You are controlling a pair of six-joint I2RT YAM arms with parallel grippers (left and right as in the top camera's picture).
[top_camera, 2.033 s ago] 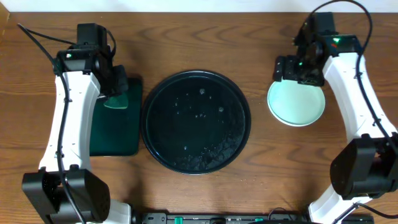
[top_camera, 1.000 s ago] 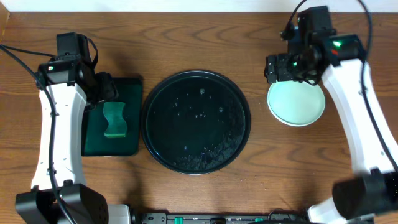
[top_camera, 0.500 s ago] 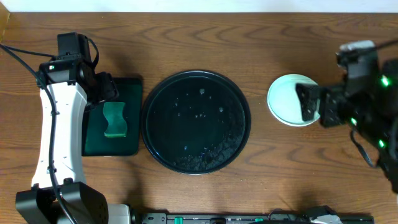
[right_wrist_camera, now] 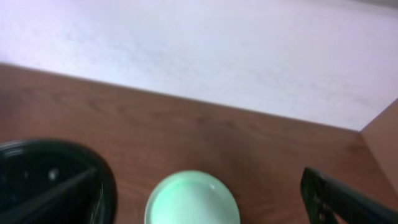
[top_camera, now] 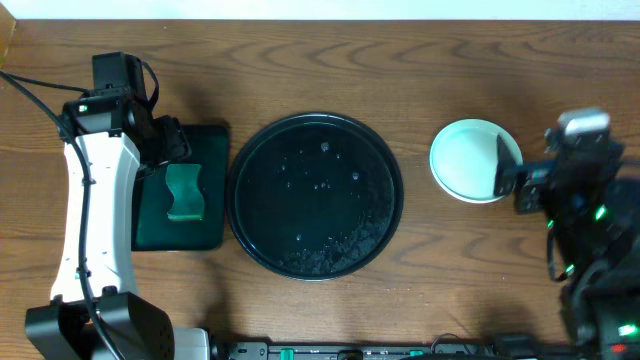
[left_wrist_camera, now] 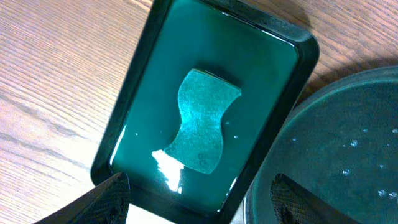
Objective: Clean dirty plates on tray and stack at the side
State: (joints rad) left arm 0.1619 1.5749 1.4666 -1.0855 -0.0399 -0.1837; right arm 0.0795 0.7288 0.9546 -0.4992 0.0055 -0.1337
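Observation:
The pale mint plates point(top_camera: 466, 160) show as one round disc on the wood, right of the round black tray point(top_camera: 315, 195), which carries only droplets and specks. How many plates lie stacked I cannot tell. My right gripper point(top_camera: 512, 180) hangs open, high over the disc's right edge, holding nothing. In the right wrist view the plates point(right_wrist_camera: 193, 200) lie below between the spread fingers of the right gripper point(right_wrist_camera: 199, 186), with the tray point(right_wrist_camera: 53, 180) at left. My left gripper point(top_camera: 168, 143) stands open over the far end of the sponge tray and is empty; in its wrist view the left gripper point(left_wrist_camera: 202, 205) has dark fingers point(left_wrist_camera: 106, 199) spread wide.
A rectangular black tray point(top_camera: 215, 235) with teal water and a green sponge point(top_camera: 185, 192) sits left of the round tray. The wrist view shows the sponge point(left_wrist_camera: 202, 121) lying flat in the water. A pale wall point(right_wrist_camera: 199, 50) rises behind the table.
The right arm has left the plates, swinging from behind them to the right and lifting. The left arm had drawn back off the sponge and has since held still.

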